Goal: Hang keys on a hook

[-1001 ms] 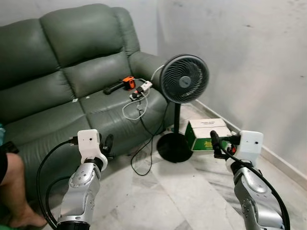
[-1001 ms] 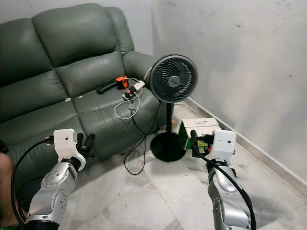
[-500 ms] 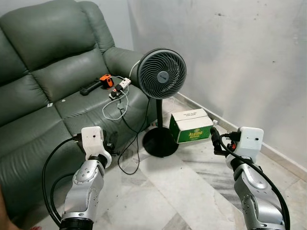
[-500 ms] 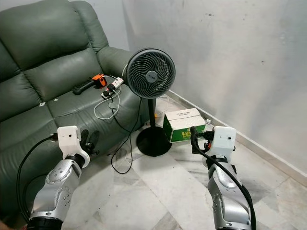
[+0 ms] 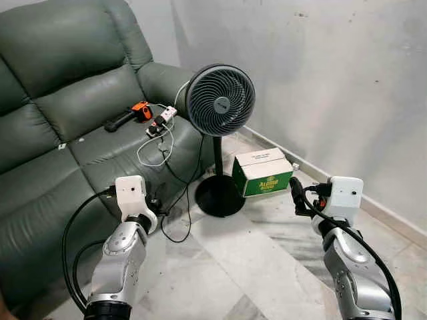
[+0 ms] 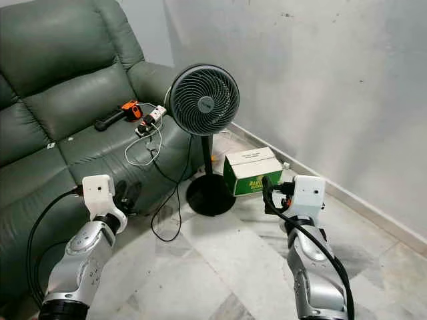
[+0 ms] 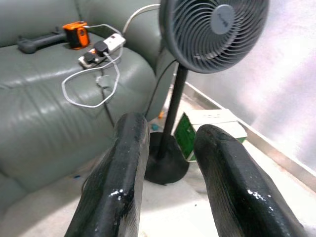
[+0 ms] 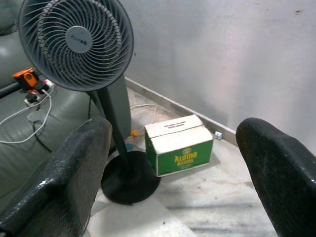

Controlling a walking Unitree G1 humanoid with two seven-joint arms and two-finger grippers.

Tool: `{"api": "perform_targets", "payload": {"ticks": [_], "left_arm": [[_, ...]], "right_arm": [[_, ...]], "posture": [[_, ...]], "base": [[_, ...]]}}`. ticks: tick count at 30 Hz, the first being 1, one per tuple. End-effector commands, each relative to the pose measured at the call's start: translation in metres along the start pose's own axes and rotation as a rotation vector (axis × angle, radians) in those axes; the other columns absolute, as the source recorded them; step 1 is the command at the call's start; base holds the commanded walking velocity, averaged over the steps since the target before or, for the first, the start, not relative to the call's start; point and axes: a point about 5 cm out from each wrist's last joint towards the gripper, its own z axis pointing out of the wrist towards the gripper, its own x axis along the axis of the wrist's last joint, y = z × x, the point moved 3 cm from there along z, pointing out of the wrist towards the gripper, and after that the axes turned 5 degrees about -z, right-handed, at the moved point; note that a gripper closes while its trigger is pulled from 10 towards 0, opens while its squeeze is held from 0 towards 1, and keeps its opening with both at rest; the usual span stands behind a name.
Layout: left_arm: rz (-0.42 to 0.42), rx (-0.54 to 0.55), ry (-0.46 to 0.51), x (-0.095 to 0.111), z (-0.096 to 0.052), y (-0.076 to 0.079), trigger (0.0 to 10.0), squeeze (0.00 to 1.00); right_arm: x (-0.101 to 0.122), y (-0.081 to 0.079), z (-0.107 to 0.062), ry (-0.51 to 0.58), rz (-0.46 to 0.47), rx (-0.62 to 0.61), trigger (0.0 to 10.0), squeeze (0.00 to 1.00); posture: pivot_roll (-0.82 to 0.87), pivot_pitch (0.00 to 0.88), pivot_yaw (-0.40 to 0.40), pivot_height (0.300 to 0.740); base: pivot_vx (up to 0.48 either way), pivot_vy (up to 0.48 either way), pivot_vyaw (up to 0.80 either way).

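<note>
Both arms are raised in front of me at waist height. My left gripper (image 5: 155,203) hangs over the floor just before the sofa's front; in the left wrist view its two black fingers (image 7: 129,148) stand a little apart with nothing between them. My right gripper (image 5: 295,196) is held over the marble floor, short of the green box. In the right wrist view its fingers (image 8: 84,158) are spread wide and hold nothing.
A dark green leather sofa (image 5: 60,113) fills the left, with an orange device (image 5: 141,109), a power strip (image 5: 165,116) and white cables on its seat. A black standing fan (image 5: 219,101) and a green-and-white box (image 5: 263,175) stand by the grey wall (image 5: 320,80). Marble floor (image 5: 240,267) lies ahead.
The whole picture has shifted left, so the camera has turned right: sofa slides left, the person's leg has left the frame, fan and box come nearer the middle. Both arms have moved a little.
</note>
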Motion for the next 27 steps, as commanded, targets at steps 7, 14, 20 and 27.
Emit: {"api": "perform_targets", "payload": {"ticks": [7, 14, 20, 27], "left_arm": [[0.003, 0.014, -0.023, -0.0032, -0.0005, -0.0056, 10.0, 0.0], [0.0, 0.018, -0.026, -0.0041, -0.0005, -0.006, 10.0, 0.0], [0.003, 0.016, -0.034, -0.0061, -0.0009, -0.0056, 10.0, 0.0], [0.007, 0.011, -0.042, -0.0074, -0.0004, -0.0043, 10.0, 0.0]], "right_arm": [[0.0016, -0.0058, 0.0012, 0.01, -0.002, 0.022, 10.0, 0.0], [0.0017, -0.0065, 0.001, 0.012, -0.003, 0.023, 10.0, 0.0], [0.0011, -0.0066, 0.0001, 0.012, -0.002, 0.019, 10.0, 0.0], [0.0004, -0.0059, -0.0006, 0.01, 0.003, 0.013, 10.0, 0.0]], "posture": [[-0.08, 0.0, 0.09, 0.74], [-0.08, 0.0, 0.089, 0.74], [-0.08, 0.0, 0.093, 0.74], [-0.08, 0.0, 0.095, 0.74]], "base": [[0.158, 0.0, -0.34], [0.335, 0.0, 0.0], [0.34, 0.0, 0.0], [0.34, 0.0, -0.47]]}}
